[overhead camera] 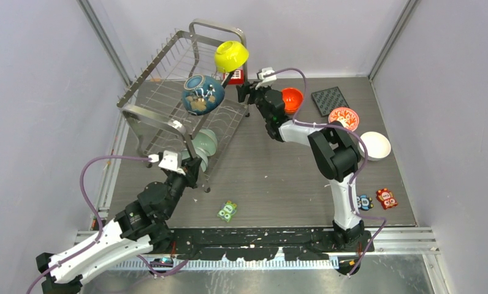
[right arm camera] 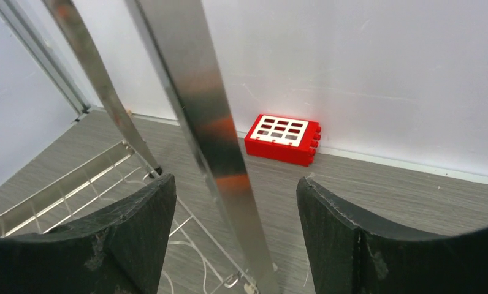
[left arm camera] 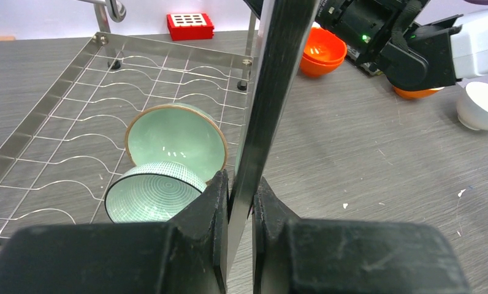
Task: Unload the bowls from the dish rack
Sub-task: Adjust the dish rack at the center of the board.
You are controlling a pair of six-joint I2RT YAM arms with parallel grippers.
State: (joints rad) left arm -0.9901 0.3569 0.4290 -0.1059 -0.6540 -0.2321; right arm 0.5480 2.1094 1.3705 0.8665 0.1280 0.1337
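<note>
Top view: your dish rack (overhead camera: 159, 92) fills the surface's (overhead camera: 272, 177) far-left corner, with a yellow-green bowl (overhead camera: 231, 56) and a teal bowl (overhead camera: 203, 95) on top; there is open room at centre. Left wrist shows you the left end effector (left arm camera: 240, 187) clamped on a rack post, pale green bowls (left arm camera: 174, 138) just beside it. Right wrist: the right end effector (right arm camera: 235, 208) is wide open astride another post, holding nothing.

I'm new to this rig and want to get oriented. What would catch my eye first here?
The tall steel-wire dish rack stands at the rear left of the table, with a yellow-green bowl and a dark teal-blue bowl perched on its upper tier. The left gripper is clamped on one of its upright posts, while the right gripper stands open around another.
</note>
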